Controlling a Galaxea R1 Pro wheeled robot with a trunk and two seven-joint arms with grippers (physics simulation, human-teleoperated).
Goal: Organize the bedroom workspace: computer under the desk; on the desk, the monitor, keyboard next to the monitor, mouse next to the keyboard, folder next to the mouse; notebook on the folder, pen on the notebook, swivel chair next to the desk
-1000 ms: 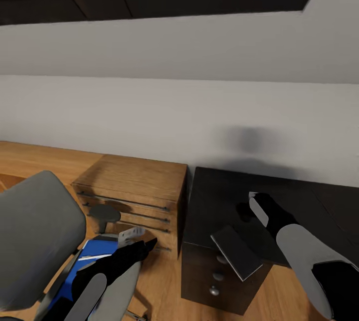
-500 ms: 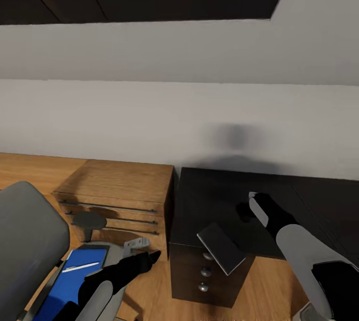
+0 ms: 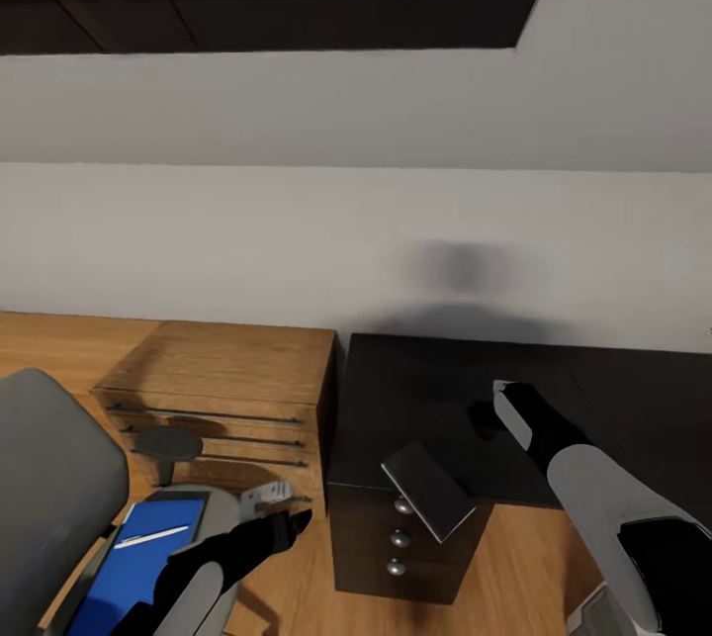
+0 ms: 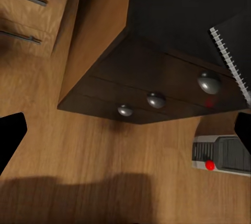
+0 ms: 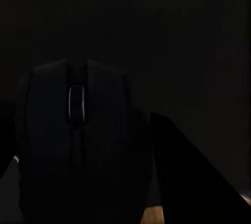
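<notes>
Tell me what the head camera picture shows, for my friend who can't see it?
The right gripper reaches over the black desk, where a grey notebook sticks out past the front edge above the drawers. At lower left, the left gripper hovers beside the grey swivel chair, whose seat holds a blue folder with a pen.

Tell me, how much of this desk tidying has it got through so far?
Little looks finished. The notebook lies on the desk, hanging over its front edge; the computer is on the floor by the drawers. In hand: the mouse, right under the right gripper over the desk. Left: the folder with the pen lies on the swivel chair.
</notes>
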